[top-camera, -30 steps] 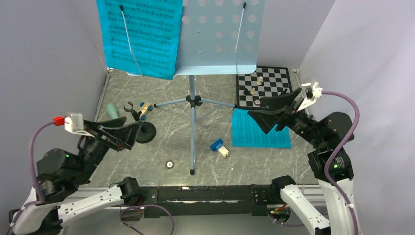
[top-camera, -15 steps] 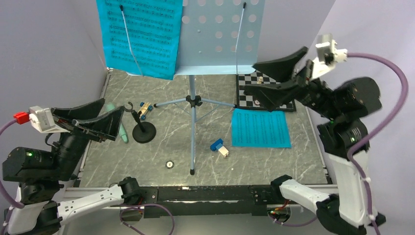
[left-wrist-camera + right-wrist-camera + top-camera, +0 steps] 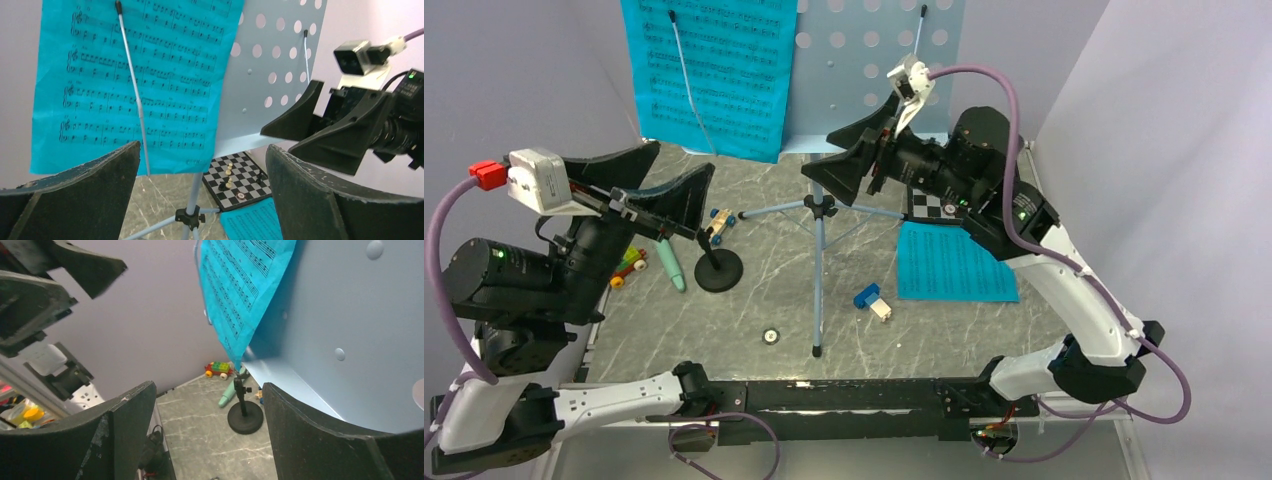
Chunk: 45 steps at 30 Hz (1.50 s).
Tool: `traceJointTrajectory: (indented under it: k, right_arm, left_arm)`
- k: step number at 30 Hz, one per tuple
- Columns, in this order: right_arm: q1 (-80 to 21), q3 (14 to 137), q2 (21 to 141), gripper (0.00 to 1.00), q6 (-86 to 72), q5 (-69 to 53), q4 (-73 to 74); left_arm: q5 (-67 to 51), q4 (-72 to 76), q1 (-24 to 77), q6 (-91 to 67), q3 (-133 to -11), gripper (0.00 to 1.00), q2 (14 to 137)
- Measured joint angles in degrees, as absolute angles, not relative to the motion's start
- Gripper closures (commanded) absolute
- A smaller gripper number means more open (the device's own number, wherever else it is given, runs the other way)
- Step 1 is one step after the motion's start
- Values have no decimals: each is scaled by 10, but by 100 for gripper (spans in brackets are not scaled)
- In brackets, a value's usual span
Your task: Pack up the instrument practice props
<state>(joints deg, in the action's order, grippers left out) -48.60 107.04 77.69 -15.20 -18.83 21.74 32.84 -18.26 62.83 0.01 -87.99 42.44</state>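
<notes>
The pale-blue music stand [image 3: 864,80] rises at the back middle on a thin tripod pole [image 3: 819,270]. One cyan sheet-music page [image 3: 714,75] hangs on its desk under a wire arm. The other page [image 3: 954,265] lies flat on the table. A mint-green microphone [image 3: 672,270] lies beside the black mic stand [image 3: 719,270]. My left gripper [image 3: 682,162] hovers open in the air, facing the hanging page [image 3: 135,80]. My right gripper [image 3: 819,155] is open and empty just in front of the desk's lower edge [image 3: 340,325], looking down at the mic stand [image 3: 245,417].
A chessboard [image 3: 929,205] with pieces sits at the back right, partly behind my right arm. A small toy car [image 3: 717,225] lies by the mic stand, a colourful one [image 3: 629,265] at the left wall. A blue-white block [image 3: 873,300] rests near the tripod foot.
Both arms have risen higher above the table. The right gripper swung up and left from above the flat page to the stand's desk. The left gripper rose toward the hanging page.
</notes>
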Motion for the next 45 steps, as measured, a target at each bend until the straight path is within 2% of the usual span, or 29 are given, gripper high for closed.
traceJointTrajectory:
  k: [6,12,23,28,45]
  right_arm:
    - [-525,1047,787,18,-161,-103,178]
    - [-549,1048,820,18,-179,-31,143]
    - [-559,1099,890,20,-221,55,121]
    - [-564,1129,921,29,-231,58,120]
    - [-566,1154,955,78,-233,83,119]
  left_arm:
    - [341,-162,628,19,-913,1,450]
    - [390,-107,628,35,-878,1,422]
    - [445,-67,628,69,-870,1,399]
    - [444,-67,628,79,-870,1,400]
    - [425,-63,616,132,-871,1,465]
